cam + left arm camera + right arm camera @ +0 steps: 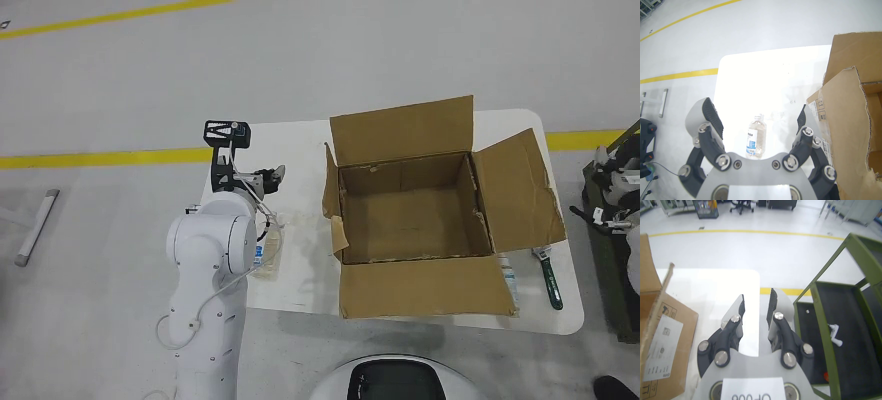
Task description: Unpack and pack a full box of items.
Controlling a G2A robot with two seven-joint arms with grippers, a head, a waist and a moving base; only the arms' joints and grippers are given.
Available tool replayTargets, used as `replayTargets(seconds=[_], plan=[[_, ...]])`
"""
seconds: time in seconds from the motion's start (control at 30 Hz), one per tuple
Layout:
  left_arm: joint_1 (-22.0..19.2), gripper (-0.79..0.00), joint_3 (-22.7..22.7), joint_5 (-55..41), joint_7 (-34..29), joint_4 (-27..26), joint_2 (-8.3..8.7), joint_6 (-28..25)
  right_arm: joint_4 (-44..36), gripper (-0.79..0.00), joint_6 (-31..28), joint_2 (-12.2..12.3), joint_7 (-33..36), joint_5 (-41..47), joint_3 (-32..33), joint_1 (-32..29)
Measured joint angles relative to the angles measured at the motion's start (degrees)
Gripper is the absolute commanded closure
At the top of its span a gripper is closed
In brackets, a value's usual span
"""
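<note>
The white table (300, 295) carries an open cardboard box (415, 220) at its middle. All four flaps are folded out and the floor looks bare, so I judge the unpacking done and the repacking about to start. A green trolley (865, 258) stands off the table's 3 o'clock edge. The left gripper (755, 104) hangs over the 9 o'clock end of the table with its fingers spread wide and nothing between them. The right gripper (757, 292) sits by the table's 3 o'clock edge, between box and trolley, its pads drawn narrow but apart and also empty. A clear bottle (755, 136) lies on its side on the table, cap toward the far edge, between 8 and 9 o'clock from the box and just clear of its wall. From the left wrist it lies ahead of and below the gripper, about centred in the gap between the fingers. That arm is much the nearer, and a descent with the fingers either side of the bottle's body looks like what is needed. A green-handled tool (548, 275) and a smaller bottle (508, 278), tucked at the near flap's edge, lie at 4 o'clock from the box.
</note>
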Motion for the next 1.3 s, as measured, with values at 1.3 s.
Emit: replayTargets(seconds=[1.3], plan=[[3.06,-0.785,-1.64,-15.81,-19.34,7.96,2.65,-19.11,-6.75,0.000,-4.95,-1.70,-20.97,3.31,-3.31,-3.63]])
